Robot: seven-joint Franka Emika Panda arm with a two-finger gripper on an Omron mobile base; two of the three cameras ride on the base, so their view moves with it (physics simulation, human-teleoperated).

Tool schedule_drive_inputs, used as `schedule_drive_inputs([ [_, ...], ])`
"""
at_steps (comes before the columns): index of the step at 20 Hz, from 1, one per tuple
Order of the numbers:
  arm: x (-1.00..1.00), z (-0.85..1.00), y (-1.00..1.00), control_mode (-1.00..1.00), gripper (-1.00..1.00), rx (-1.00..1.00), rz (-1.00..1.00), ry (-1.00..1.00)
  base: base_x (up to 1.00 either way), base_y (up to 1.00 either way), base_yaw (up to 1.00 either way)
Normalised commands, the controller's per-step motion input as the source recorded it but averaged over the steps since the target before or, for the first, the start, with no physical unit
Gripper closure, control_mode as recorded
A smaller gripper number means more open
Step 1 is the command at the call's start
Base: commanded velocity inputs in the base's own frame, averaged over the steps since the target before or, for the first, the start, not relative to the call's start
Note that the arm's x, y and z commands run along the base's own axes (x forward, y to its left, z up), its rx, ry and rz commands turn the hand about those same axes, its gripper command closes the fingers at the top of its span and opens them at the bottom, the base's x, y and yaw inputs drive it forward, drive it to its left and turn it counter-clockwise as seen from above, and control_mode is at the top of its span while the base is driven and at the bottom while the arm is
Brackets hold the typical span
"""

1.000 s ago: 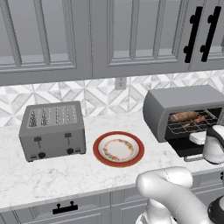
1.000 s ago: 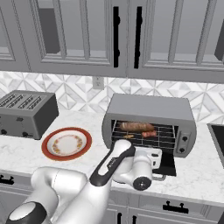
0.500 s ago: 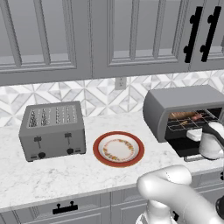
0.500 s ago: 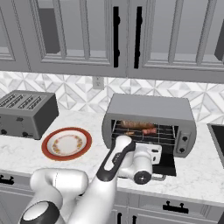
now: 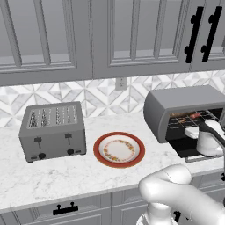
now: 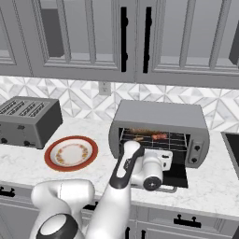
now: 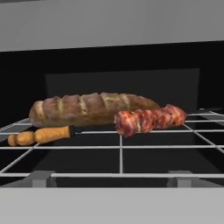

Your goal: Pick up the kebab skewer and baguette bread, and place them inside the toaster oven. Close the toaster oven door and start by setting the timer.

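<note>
Hand view: kebab skewer (image 7: pixel 131 122) at 6 o'clock of baguette (image 7: pixel 89 108), touching, on toaster oven (image 6: pixel 161 117) rack; gripper (image 6: pixel 164 161) spread apart, empty.

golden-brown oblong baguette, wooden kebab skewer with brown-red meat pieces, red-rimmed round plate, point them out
golden-brown oblong baguette (image 7: pixel 89 108), hand view, middle of its crust
wooden kebab skewer (image 7: pixel 148 119), hand view, on the meat pieces
red-rimmed round plate (image 5: pixel 100 144), left base view, left rim

base views flank the toaster oven (image 6: pixel 161 126); hand view peers inside.
</note>
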Motion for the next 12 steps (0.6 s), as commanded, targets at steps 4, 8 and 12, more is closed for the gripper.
schedule_drive_inputs([
  [4, 0.18, 0.00, 0.00, -1.00, -1.00, 0.00, 0.00, 0.00, 0.00, 0.00, 0.00],
  [8, 0.17, 0.00, 0.00, -1.00, -1.00, 0.00, 0.00, 0.00, 0.00, 0.00, 0.00],
  [12, 0.17, 0.00, 0.00, -1.00, -1.00, 0.00, 0.00, 0.00, 0.00, 0.00, 0.00],
])
